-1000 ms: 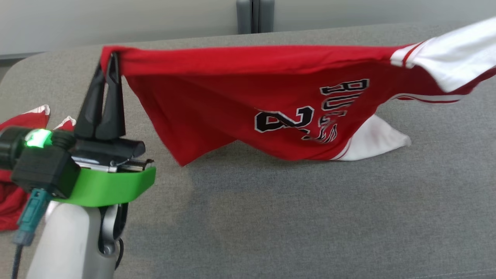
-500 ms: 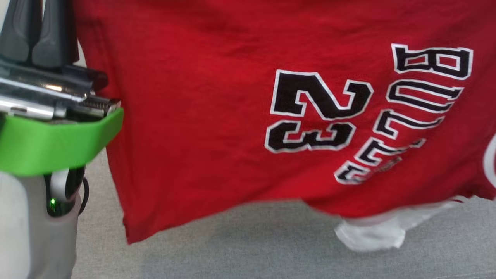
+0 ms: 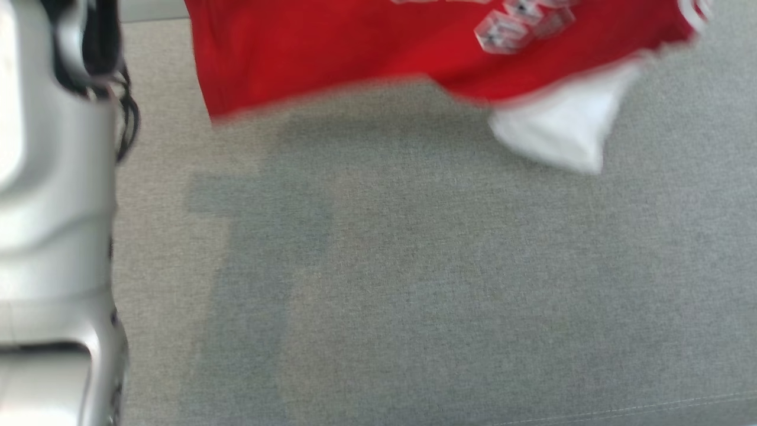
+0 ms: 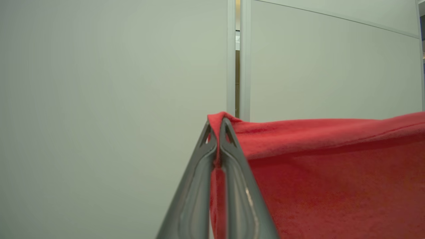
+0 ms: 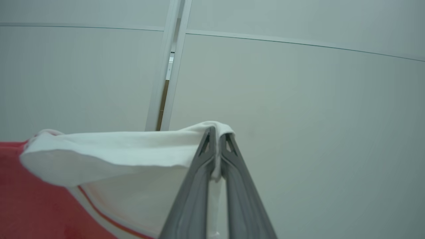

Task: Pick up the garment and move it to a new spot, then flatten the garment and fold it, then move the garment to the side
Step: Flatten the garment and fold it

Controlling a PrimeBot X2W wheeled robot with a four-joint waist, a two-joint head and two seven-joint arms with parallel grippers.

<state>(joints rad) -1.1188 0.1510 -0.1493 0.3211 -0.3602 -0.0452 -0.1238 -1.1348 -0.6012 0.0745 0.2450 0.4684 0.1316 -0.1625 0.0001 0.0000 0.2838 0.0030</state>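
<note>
Red jersey (image 3: pixel 331 53) up in the air, pinched at both ends!

In the head view its blurred lower hem runs along the top of the frame, and the white sleeve (image 3: pixel 562 130) droops lowest at upper right; too smeared to tell whether its tip touches down. Beneath it the grey fabric surface (image 3: pixel 414 284) spreads wide across the middle and bottom, with a seam at the lower right corner. A pale forearm (image 3: pixel 53 207) stands tall down the left edge. The left gripper (image 4: pixel 217 124) points up, fingers pressed together on a red corner, the cloth stretching off to the frame's right. The right gripper (image 5: pixel 217 132) is clamped on the white sleeve's edge. Pale wall panels (image 4: pixel 99 99) sit behind.
</note>
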